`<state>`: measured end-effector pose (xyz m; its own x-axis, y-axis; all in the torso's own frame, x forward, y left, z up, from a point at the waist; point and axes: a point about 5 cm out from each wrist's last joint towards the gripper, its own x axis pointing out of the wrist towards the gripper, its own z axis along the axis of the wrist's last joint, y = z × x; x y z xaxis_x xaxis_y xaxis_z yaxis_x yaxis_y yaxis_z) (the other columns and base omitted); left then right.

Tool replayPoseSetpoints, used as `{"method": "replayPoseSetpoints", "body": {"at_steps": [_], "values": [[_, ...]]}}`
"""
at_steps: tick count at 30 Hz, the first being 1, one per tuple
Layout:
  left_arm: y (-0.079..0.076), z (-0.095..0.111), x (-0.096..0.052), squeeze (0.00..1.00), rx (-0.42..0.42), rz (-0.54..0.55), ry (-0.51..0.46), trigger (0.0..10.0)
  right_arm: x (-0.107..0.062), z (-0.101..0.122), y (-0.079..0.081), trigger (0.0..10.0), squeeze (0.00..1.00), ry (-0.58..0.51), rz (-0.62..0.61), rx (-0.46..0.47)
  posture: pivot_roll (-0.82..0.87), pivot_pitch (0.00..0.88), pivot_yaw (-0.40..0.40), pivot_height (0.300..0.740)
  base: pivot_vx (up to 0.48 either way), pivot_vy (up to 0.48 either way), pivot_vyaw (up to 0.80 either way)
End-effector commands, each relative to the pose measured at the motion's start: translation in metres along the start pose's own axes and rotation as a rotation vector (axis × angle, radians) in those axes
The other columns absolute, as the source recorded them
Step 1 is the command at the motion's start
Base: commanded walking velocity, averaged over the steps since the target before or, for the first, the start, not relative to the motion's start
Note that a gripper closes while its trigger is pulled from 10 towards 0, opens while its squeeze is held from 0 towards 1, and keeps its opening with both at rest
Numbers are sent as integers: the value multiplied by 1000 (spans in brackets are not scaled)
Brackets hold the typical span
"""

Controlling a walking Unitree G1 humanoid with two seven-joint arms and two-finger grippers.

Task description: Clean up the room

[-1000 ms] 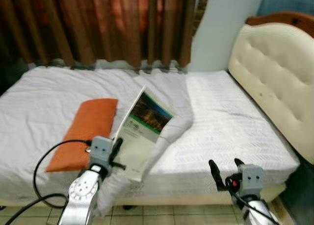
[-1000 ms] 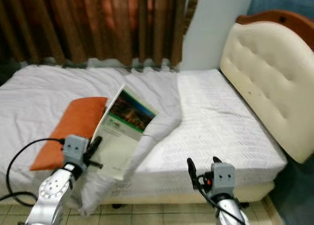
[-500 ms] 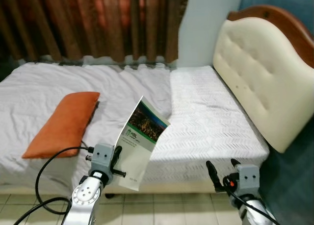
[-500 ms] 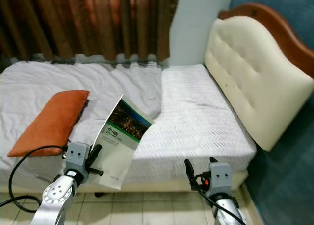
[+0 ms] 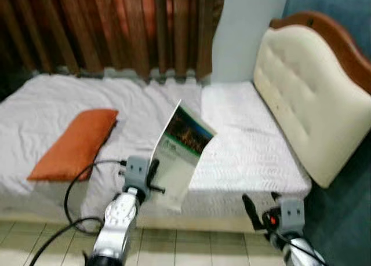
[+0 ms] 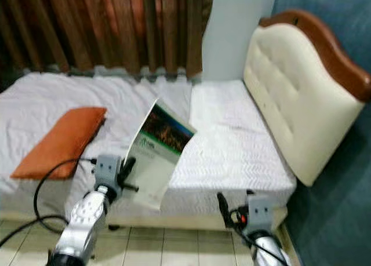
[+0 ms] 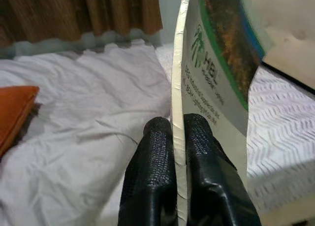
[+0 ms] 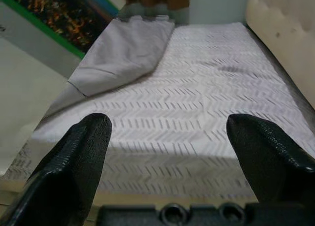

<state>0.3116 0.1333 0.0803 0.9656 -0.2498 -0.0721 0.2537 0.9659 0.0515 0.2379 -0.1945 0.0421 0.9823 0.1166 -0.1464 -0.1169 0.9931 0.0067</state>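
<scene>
1. Start at your far left: the orange pillow (image 5: 75, 143) lies flat on the rumpled grey sheet (image 5: 52, 112), well beyond and to the left of your left gripper (image 7: 178, 132). It looks settled there, so I judge it needs no handling.

2. Your left gripper is clamped on the booklet (image 5: 179, 156), both black fingers (image 7: 153, 152) pressed against the two faces of its left edge. That edge-on pinch is why the booklet stands up out of the gripper instead of drooping flat.

3. The booklet is in the air, held in front of the bed's (image 6: 232, 161) near edge rather than resting on it. Its long axis runs from the gripper up and away, tilted to the gripper's right. The printed cover with the green stripe and dark photograph faces the right-hand side, and its top corner points towards the curtains.

4. Your right gripper (image 8: 170, 137) hangs low, its fingers spread apart with nothing between them, aimed at the bare patterned mattress (image 8: 197, 103) straight ahead. It seems idle, free to help.
</scene>
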Motion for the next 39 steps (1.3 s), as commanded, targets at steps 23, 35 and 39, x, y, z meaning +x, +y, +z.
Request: {"method": "replayPoseSetpoints", "body": {"at_steps": [23,35,39], "values": [[-23,6,5,0,17,-176,-51,10000,-1,1,2,10000,0,5,-10,11,-93,0,-7,740,480,0,-205],[-23,4,6,0,-1,-167,-41,10000,-1,0,1,10000,0,14,-4,13,-94,0,-12,740,480,0,-66],[-27,2,6,0,-8,-172,-33,10000,-2,-2,1,10000,0,25,4,11,-97,0,-15,740,480,0,0]]}}
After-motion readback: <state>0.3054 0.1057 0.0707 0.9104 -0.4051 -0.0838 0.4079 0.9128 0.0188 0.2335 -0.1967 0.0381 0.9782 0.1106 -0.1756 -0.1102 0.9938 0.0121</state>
